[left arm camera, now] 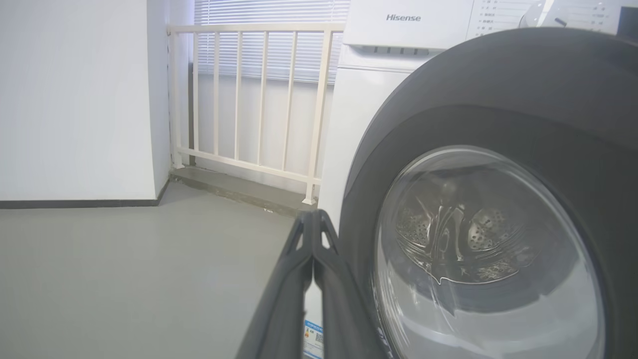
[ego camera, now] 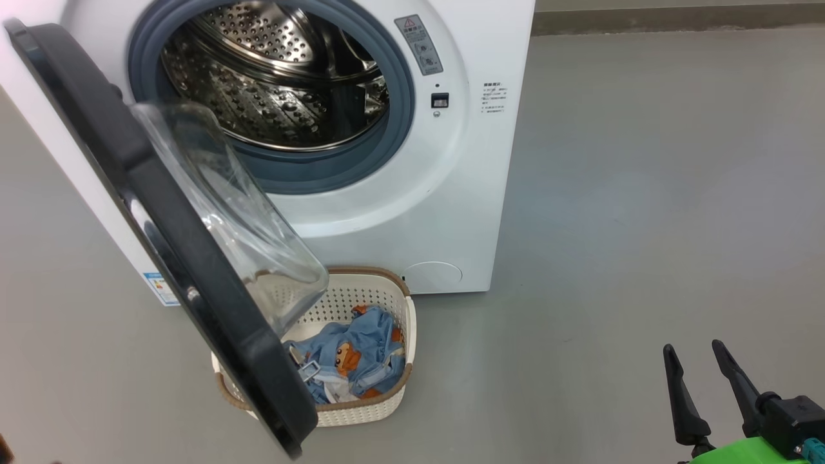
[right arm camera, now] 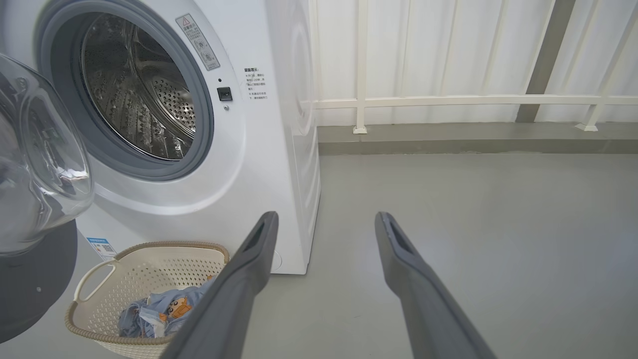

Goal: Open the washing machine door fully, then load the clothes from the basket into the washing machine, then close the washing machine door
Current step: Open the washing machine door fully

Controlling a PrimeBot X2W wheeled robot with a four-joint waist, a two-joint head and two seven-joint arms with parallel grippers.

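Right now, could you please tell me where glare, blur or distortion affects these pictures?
Head view: sharp, even light, glints on the drum, reflections on the door. Left wrist view: the shut left fingers look soft, and the door glass warps the drum. Right wrist view: the wide lens bows the washer, and the open right fingers blur low down.
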